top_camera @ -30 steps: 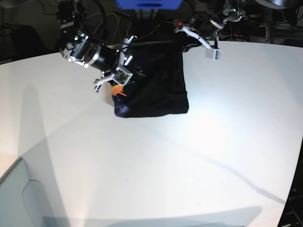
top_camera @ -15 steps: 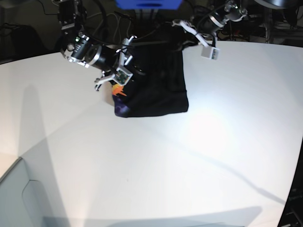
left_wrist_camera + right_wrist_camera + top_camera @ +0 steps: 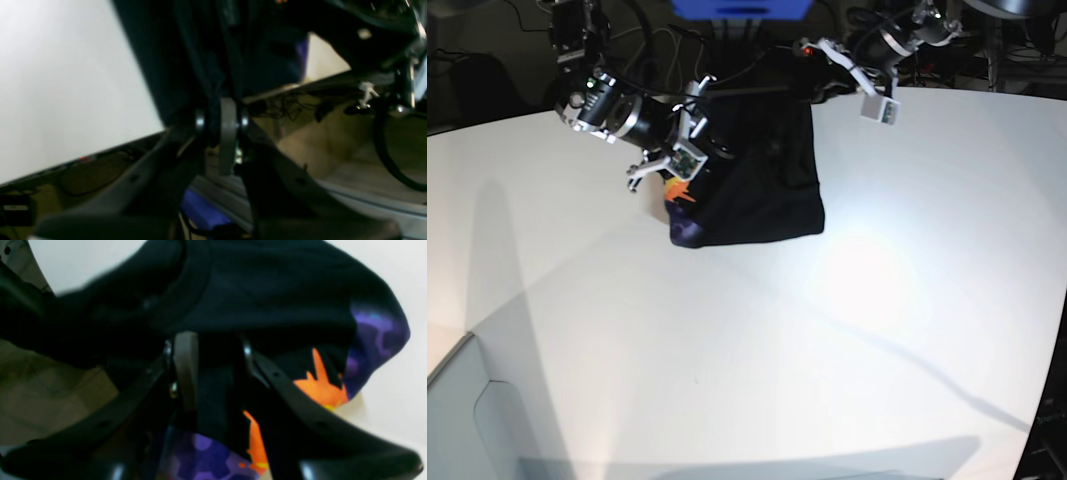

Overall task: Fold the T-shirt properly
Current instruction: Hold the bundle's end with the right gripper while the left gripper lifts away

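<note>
The black T-shirt (image 3: pixel 762 190) hangs bunched between my two grippers at the back of the white table (image 3: pixel 827 350), with its lower edge resting on the tabletop. Its orange and purple print (image 3: pixel 682 200) shows at the lower left. My right gripper (image 3: pixel 695 135) is partly open around the shirt's left side. In the right wrist view (image 3: pixel 213 353) the black cloth (image 3: pixel 267 290) sits between the fingers, with the print (image 3: pixel 320 386) beside it. My left gripper (image 3: pixel 810 52) is shut on the shirt's top right edge. In the left wrist view (image 3: pixel 222 120) it pinches dark cloth (image 3: pixel 186 50).
A blue object (image 3: pixel 742 8) and dark cables stand behind the table's back edge. The table's front-left corner (image 3: pixel 457 360) drops off to a grey surface. White tabletop spreads out in front of the shirt.
My left arm has shifted slightly up and to the right at the back, still holding the shirt. The right arm and the shirt's lower edge have hardly moved.
</note>
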Controlling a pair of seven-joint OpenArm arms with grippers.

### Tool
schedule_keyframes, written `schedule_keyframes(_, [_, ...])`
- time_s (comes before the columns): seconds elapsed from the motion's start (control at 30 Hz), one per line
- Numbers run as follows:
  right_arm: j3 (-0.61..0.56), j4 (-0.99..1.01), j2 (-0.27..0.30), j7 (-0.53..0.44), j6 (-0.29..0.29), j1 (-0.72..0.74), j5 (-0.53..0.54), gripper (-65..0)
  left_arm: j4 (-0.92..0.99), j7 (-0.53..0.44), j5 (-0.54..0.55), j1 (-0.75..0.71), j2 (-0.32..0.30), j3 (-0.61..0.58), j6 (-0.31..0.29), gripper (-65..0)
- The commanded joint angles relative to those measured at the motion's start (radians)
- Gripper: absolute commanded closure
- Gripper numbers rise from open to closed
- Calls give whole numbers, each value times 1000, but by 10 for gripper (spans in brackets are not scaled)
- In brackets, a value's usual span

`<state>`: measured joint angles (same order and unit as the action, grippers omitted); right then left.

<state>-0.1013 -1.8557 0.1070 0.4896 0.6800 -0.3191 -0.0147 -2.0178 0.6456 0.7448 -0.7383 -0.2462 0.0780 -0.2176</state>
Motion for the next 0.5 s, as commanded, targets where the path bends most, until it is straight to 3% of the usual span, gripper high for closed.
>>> schedule_keyframes(0.0, [1, -15, 0, -25, 18, 5, 23, -164, -18, -17, 19, 10, 0, 1, -7, 0])
schedule_keyframes(0.3, [1, -22, 0, -25, 18, 1, 25, -165, 18, -16, 14, 26, 0, 4, -6, 0])
schedule_keyframes(0.37, [1, -22, 0, -25, 18, 1, 25, -165, 18, -16, 14, 20, 0, 6, -6, -78])
schedule_keyframes(0.47, [2, -23, 0, -27, 18, 2, 26, -165, 15, -16, 17, 16, -3, 6, -6, -244])
